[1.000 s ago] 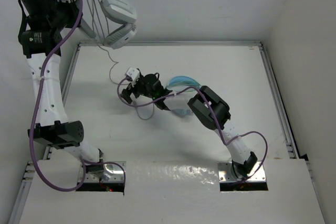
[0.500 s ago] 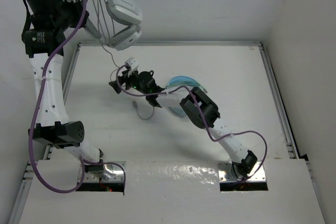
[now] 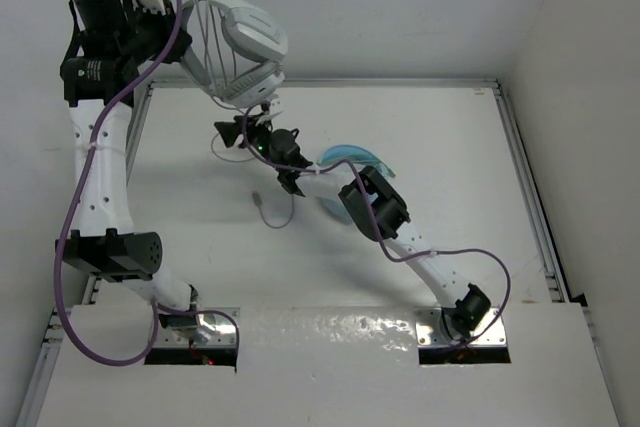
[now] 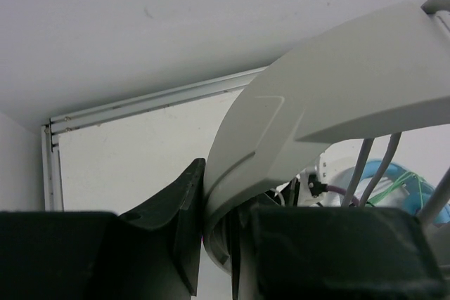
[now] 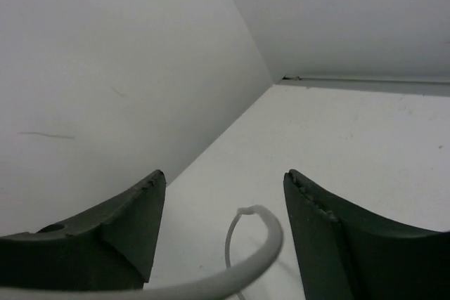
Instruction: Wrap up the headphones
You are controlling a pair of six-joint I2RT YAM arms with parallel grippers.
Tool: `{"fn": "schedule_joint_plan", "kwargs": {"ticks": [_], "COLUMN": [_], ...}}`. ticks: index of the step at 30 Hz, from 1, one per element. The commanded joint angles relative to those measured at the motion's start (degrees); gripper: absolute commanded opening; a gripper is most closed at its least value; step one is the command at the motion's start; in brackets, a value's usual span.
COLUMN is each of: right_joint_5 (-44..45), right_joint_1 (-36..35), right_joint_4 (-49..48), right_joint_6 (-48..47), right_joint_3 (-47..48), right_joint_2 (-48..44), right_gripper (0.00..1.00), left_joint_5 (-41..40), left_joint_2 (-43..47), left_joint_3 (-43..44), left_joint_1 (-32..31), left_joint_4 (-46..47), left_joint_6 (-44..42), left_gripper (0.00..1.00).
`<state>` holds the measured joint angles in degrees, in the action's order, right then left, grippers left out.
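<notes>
Headphones (image 3: 240, 47) held high over the far left corner of the table (image 3: 450, 197), some cable already looped across them

The left gripper (image 4: 214, 223) is pinched on the stiff grey headband (image 4: 337, 89), a sound hold for something light but bulky; the ear cups (image 3: 252, 29) probably swivel, so they are best left alone. The right gripper (image 5: 221, 194) stands spread just below, the thin cable (image 5: 260, 240) lying between its fingers (image 5: 112, 230), not nipped. That cable looks limp and slick, so pinch it gently
</notes>
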<state>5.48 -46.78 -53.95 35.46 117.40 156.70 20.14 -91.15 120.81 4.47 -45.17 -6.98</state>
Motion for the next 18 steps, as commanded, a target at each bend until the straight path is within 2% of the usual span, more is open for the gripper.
{"fn": "schedule_joint_plan", "kwargs": {"ticks": [1,2,3,4,5,6,8,11,14,15,17,18], "right_joint_5": [-2.7,-2.1,-1.3,-0.5,-0.3,-0.3,-1.4,-5.3,-13.4,-15.0,-19.9,-21.0], "right_joint_1": [0.5,0.5,0.4,0.5,0.5,0.6,0.7,2.5,8.0,10.9,13.4,14.9], "right_joint_4": [-6.4,-6.4,-6.4,-6.6,-6.6,-6.5,-5.5,-5.5,-10.3,-14.6,-17.3,-17.2], "right_joint_6": [1.5,1.8,2.3,2.4,2.3,2.4,1.7,-0.3,4.1,7.1,7.7,5.3], "right_joint_3": [1.7,1.7,1.6,1.7,1.5,1.2,-2.0,-10.2,-20.4,-23.2,-30.2,-32.1], "right_joint_2": [-2.4,-2.4,-2.4,-2.3,-2.3,-2.5,-3.9,-6.9,-11.3,-12.6,-17.8,-19.9], "right_gripper": [0.67,0.62,0.44,0.32,0.08,0.0,0.0,0.0,0.0,0.0,0.0,0.0], "left_joint_5": [1.8,2.0,2.2,2.4,2.5,2.5,3.3,8.9,12.9,12.6,11.4,10.9], "left_joint_2": [2.6,2.6,2.6,2.6,2.7,2.8,3.1,4.3,7.5,9.0,9.4,9.3], "left_joint_3": [1.3,1.4,1.4,1.4,1.2,1.2,1.3,0.6,-4.5,-6.1,-9.3,-10.3], "left_joint_1": [-0.3,-0.3,-0.4,-0.4,-0.4,-0.4,-0.3,-0.3,-0.4,-0.4,-0.6,-0.6], "left_joint_4": [4.9,4.8,4.8,4.7,4.6,4.6,3.9,1.5,-2.9,-6.0,-10.3,-12.6], "left_joint_6": [3.7,3.8,3.8,3.8,3.8,3.7,2.9,-1.9,-13.0,-19.6,-26.0,-32.6], "left_gripper": [0.0,0.0,0.0,0.0,0.0,0.0,0.0,0.0,0.0,0.0,0.0,0.0]}}
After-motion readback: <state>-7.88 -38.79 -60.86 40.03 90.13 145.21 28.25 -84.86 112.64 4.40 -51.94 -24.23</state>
